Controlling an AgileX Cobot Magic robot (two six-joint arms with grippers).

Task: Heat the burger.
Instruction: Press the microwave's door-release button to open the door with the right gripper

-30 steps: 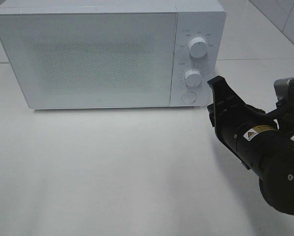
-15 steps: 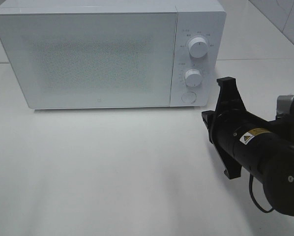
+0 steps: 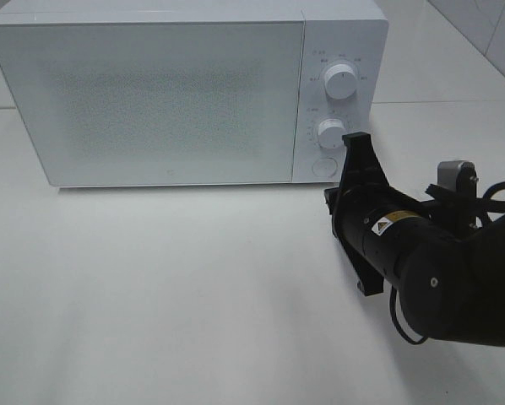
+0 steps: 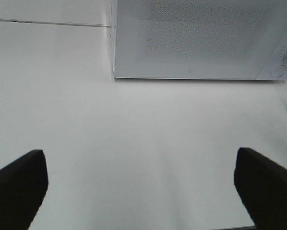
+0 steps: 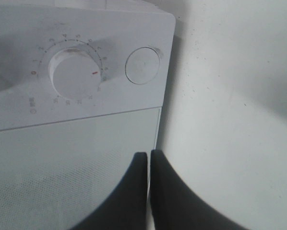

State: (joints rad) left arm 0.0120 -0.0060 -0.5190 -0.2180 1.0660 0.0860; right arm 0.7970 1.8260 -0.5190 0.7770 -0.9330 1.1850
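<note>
The burger is out of view. The white microwave stands at the back of the table with its door closed. My right arm reaches toward the microwave's lower right front corner. In the right wrist view my right gripper is shut with nothing between its fingers. Its tips are just in front of the door's edge, close to the round button and the lower knob. I cannot tell whether they touch. In the left wrist view my left gripper stands open over bare table, well back from the microwave.
The control panel carries an upper knob, a lower knob and the round button. The white table stretches in front of the microwave. A tiled wall shows at the back right.
My right arm has swung left and closer to the microwave's control panel, with its wrist rotating. The right jaws closed fully. The left gripper has not moved.
</note>
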